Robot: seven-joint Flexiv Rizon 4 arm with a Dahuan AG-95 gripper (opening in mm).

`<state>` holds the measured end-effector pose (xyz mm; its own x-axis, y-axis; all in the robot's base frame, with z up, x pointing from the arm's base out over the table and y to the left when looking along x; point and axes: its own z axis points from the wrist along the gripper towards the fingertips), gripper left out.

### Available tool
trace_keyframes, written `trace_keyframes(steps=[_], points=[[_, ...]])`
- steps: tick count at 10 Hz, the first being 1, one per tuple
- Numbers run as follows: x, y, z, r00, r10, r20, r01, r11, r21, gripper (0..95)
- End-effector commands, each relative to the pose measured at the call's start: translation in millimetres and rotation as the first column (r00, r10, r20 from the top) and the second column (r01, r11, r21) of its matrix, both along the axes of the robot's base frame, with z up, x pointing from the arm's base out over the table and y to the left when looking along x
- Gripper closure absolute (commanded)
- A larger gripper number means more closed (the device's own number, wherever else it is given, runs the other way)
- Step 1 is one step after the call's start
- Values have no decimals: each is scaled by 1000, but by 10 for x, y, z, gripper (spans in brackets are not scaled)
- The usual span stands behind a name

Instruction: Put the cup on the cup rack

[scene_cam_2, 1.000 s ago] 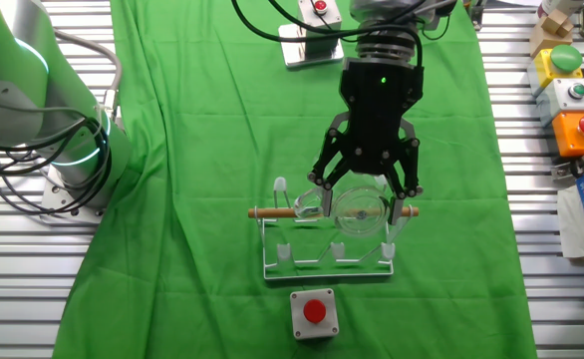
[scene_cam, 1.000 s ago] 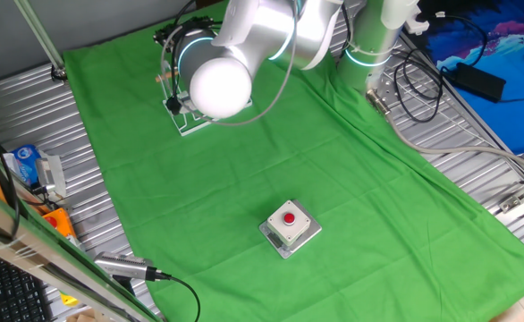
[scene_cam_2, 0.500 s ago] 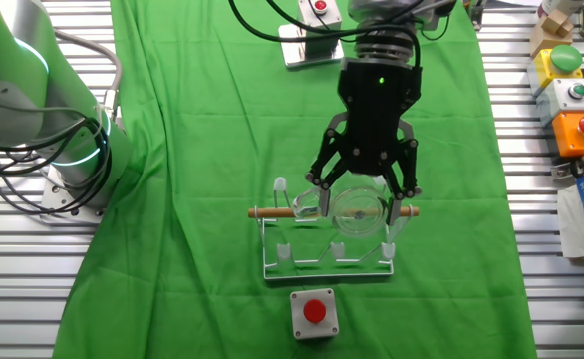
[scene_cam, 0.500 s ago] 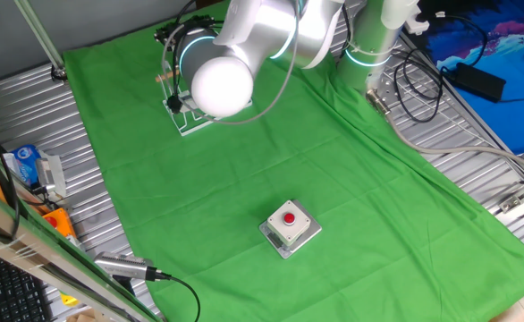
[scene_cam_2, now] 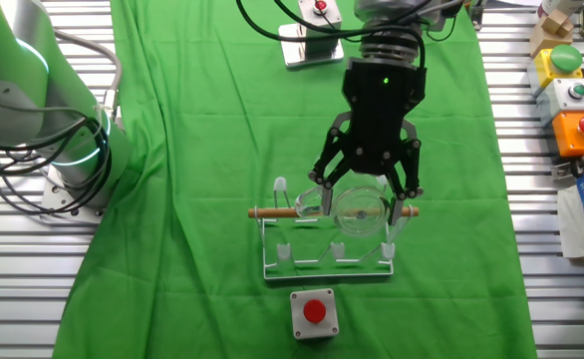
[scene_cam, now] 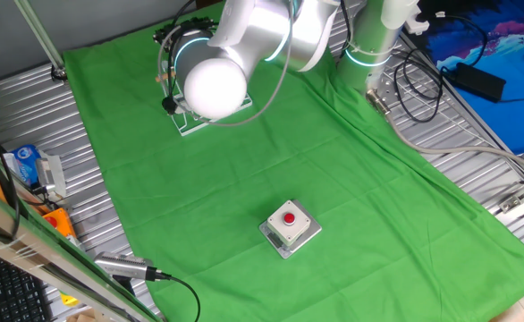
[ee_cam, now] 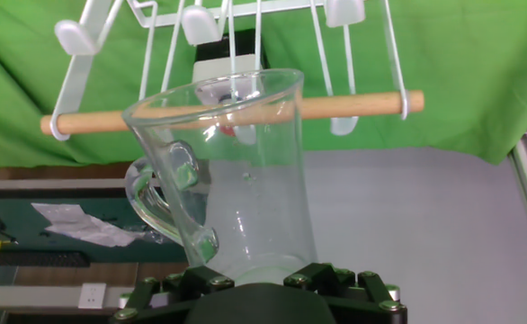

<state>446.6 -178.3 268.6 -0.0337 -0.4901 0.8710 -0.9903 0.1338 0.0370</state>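
Note:
The cup [scene_cam_2: 360, 206], clear glass with a side handle, lies between the two spread fingers of my gripper [scene_cam_2: 362, 212], just over the wooden rod of the cup rack [scene_cam_2: 327, 271]. In the hand view the cup [ee_cam: 236, 171] fills the middle. Its base is against the gripper body and its mouth points at the rack's rod [ee_cam: 353, 106] and white-tipped wire loops. The fingertips do not show in that view. The gripper looks shut on the cup. In the first fixed view the arm hides the cup and most of the rack [scene_cam: 186, 125].
A grey box with a red button [scene_cam_2: 314, 313] stands just in front of the rack, and a second one [scene_cam_2: 312, 35] behind the arm. The arm's base [scene_cam_2: 73, 150] is at the left. More button boxes [scene_cam_2: 571, 90] sit off the green cloth at the right.
The arm has shifted a few pixels sideways over the rack. The cup stays at the wooden rod between the fingers.

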Motion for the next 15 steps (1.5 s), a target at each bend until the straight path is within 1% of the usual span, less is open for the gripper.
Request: trace_keyframes(steps=[1, 3, 4, 9, 10, 13, 14, 15], points=[[10, 6, -14, 1000, -1, -1, 1, 999, -51, 950], [25, 10, -24, 1000, -4, 6, 4, 997, -80, 950], [38, 14, -32, 1000, -7, 8, 7, 996, -89, 950], [87, 28, -66, 999, -35, -2, 34, 996, -82, 950], [87, 27, -66, 999, -37, -1, 37, 996, -81, 950], [87, 27, -67, 999, -37, 21, 39, 996, -82, 950], [87, 27, -67, 999, -35, 17, 36, 996, -81, 950], [87, 27, -67, 999, -34, 16, 35, 996, -79, 760]])
